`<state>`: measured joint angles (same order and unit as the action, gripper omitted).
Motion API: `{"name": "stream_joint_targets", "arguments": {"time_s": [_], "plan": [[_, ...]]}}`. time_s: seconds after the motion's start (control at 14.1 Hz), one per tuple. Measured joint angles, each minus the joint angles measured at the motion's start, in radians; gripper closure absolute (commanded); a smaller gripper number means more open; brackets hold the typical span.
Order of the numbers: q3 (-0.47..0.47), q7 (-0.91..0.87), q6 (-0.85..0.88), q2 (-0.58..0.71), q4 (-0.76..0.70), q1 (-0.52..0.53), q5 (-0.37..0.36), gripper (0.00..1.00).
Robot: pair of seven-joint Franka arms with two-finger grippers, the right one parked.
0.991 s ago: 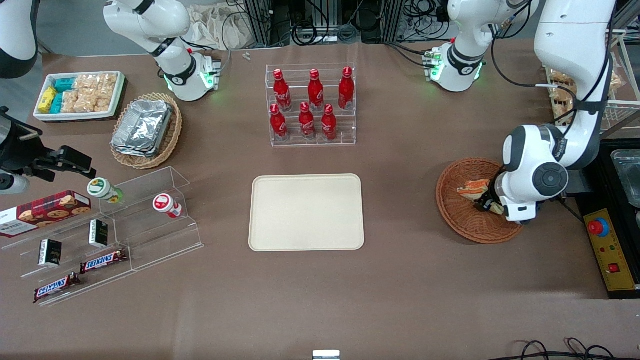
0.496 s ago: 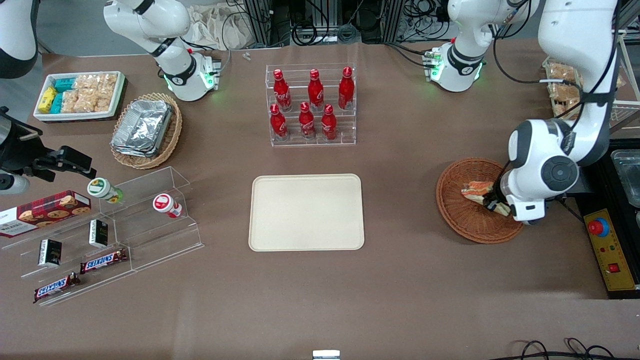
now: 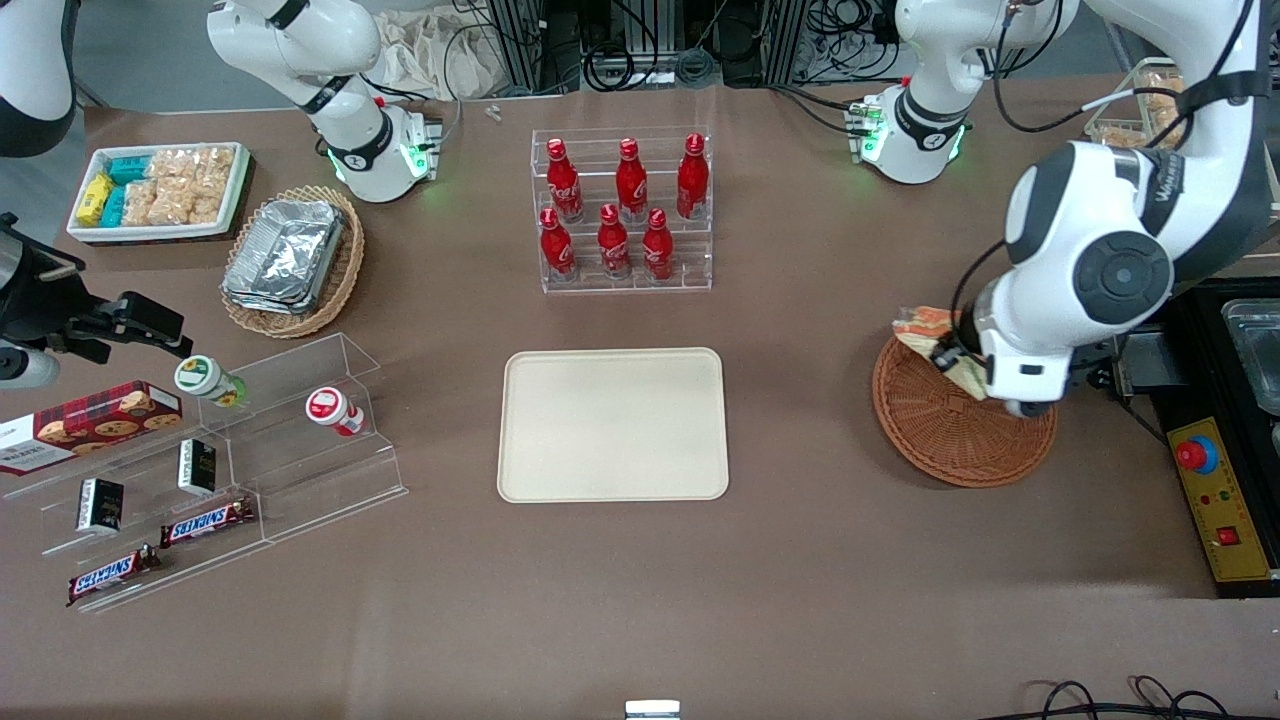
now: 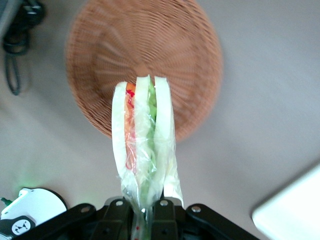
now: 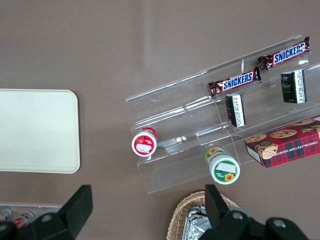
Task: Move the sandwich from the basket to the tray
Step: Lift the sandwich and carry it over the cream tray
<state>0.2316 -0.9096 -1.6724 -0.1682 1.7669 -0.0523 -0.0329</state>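
The triangular white-bread sandwich (image 4: pixel 144 145) — orange, red and green filling along its cut edge, wrapped in crinkled clear film — hangs clamped in the black two-finger gripper (image 4: pixel 146 212), whose fingers pinch its narrow end. It is lifted clear above the round, shallow, reddish-brown woven wicker basket (image 3: pixel 950 430), over the rim farther from the front camera; the basket's bowl shows only bare weave. The flat cream-beige rectangular plastic tray (image 3: pixel 613 424) with rounded corners and a low rim lies well apart, toward the parked arm's end — nothing rests on its smooth surface.
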Motion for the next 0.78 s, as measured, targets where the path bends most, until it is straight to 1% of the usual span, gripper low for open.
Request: {"name": "stream_joint_targets", "arguments": {"time_s": [0.28,0.5,0.64,0.78], "plan": [[0.158,0.128,-0.003,-0.02,-0.044,-0.003,0.012,1.0],[0.27,0.176,-0.075,-0.068,-0.059,-0.008,0.012,1.0],[0.31,0.188,-0.127,-0.116,-0.068,-0.029,0.008,1.0],[0.316,0.194,-0.189,-0.176,-0.079,-0.079,-0.027,1.0]]}}
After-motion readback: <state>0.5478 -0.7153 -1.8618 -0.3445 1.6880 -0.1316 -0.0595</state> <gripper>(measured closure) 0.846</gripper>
